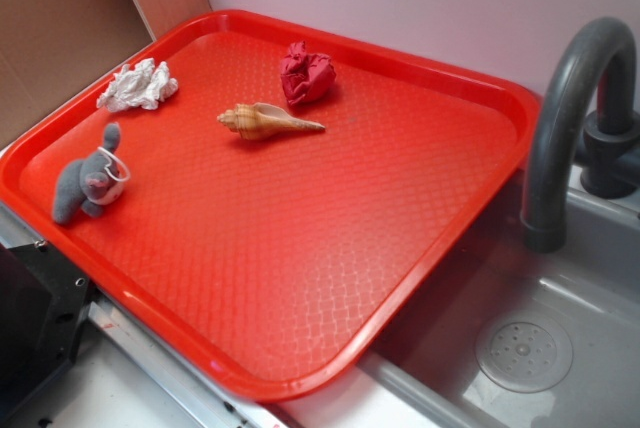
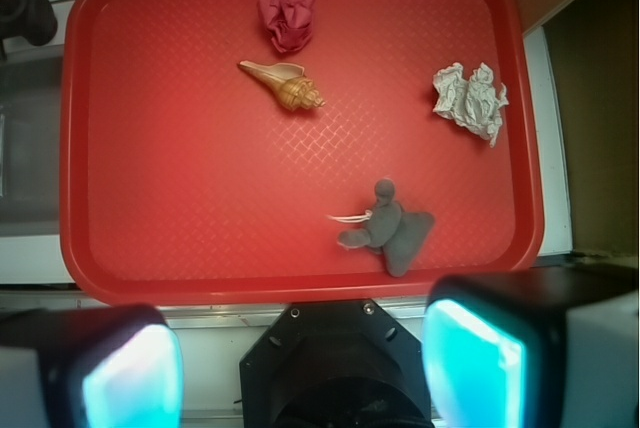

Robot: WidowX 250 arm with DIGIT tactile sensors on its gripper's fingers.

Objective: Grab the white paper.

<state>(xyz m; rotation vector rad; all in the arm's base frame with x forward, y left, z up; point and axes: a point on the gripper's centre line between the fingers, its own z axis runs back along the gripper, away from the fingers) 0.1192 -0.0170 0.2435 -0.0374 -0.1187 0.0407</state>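
The white paper (image 1: 138,86) is a small crumpled wad lying at the far left of the red tray (image 1: 300,348); in the wrist view the white paper (image 2: 470,100) sits near the tray's right edge. My gripper (image 2: 300,368) hangs high above the tray's near rim, open, with nothing between its two cyan-lit fingers (image 2: 470,363). It is well apart from the paper. The gripper does not show in the exterior view.
A crumpled red paper wad (image 1: 306,75), a tan conch shell (image 1: 265,120) and a grey plush bunny (image 1: 92,175) also lie on the tray. A grey faucet (image 1: 575,98) and sink basin (image 1: 525,348) stand to the right. A cardboard wall (image 1: 60,18) rises at the back left.
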